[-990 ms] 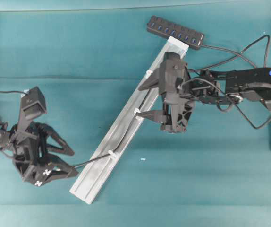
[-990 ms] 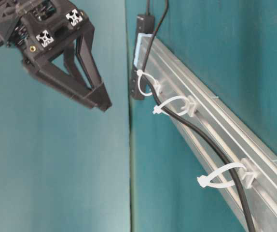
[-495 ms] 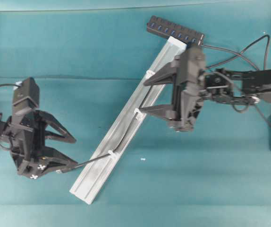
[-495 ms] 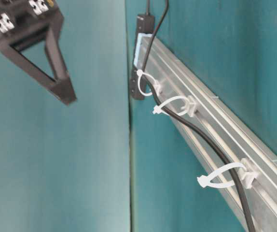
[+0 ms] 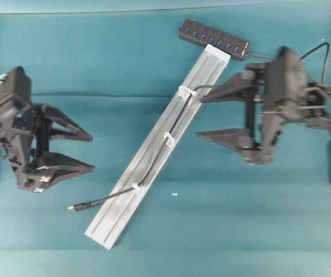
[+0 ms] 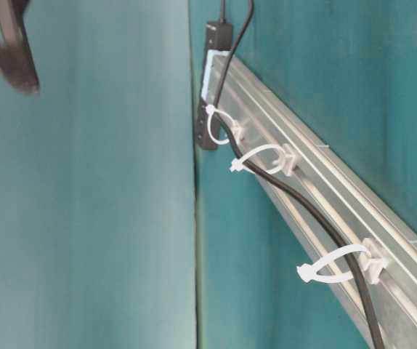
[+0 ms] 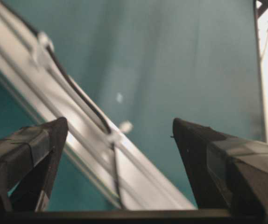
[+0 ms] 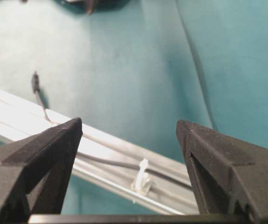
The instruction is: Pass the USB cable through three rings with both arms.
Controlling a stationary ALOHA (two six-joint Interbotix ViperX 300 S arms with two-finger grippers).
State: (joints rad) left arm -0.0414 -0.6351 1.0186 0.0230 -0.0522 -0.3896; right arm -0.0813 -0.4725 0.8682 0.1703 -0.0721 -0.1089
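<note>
I see the cable threaded through all three rings along the rail, plug at lower left. Left gripper and right gripper: jaws wide, empty.

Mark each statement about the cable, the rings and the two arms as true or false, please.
1. The USB cable passes through all three rings. True.
2. The left gripper holds the cable's plug. False: its jaws are open and the plug lies free on the table.
3. The right gripper is shut. False: its jaws stand wide open, holding nothing.
4. The hub lies at the far end of the rail. True.
</note>
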